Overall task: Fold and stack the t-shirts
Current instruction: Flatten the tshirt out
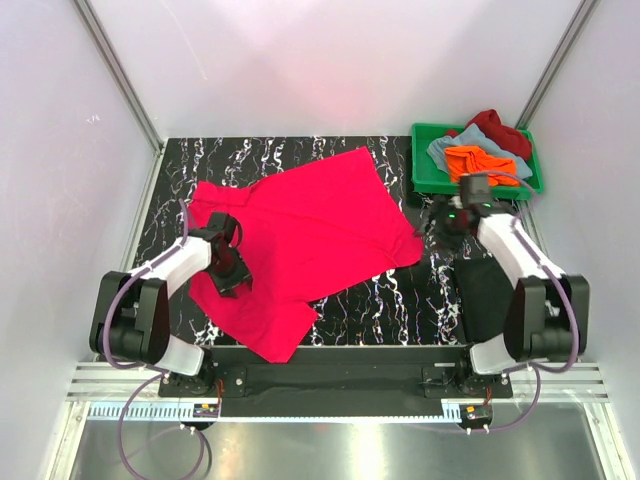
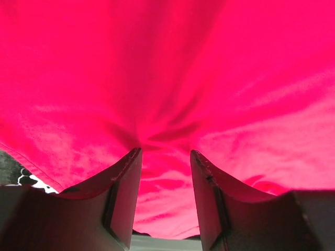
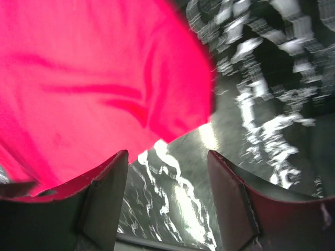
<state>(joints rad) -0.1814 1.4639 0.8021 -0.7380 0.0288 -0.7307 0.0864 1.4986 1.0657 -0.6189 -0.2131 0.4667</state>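
A bright pinkish-red t-shirt (image 1: 310, 230) lies spread out on the black marble table (image 1: 400, 300). My left gripper (image 1: 228, 262) is down on the shirt's left part. In the left wrist view the gripper (image 2: 165, 151) is open, with the cloth (image 2: 167, 63) wrinkled towards its fingertips. My right gripper (image 1: 445, 222) hovers just right of the shirt's right edge. In the right wrist view it (image 3: 167, 152) is open and empty over bare table (image 3: 251, 104), with the shirt's corner (image 3: 94, 78) just ahead to the left.
A green crate (image 1: 425, 180) stands at the back right. It holds an orange shirt (image 1: 475, 160), a grey-blue one (image 1: 445, 148) and a dark red one (image 1: 500, 130). White walls enclose the table on three sides.
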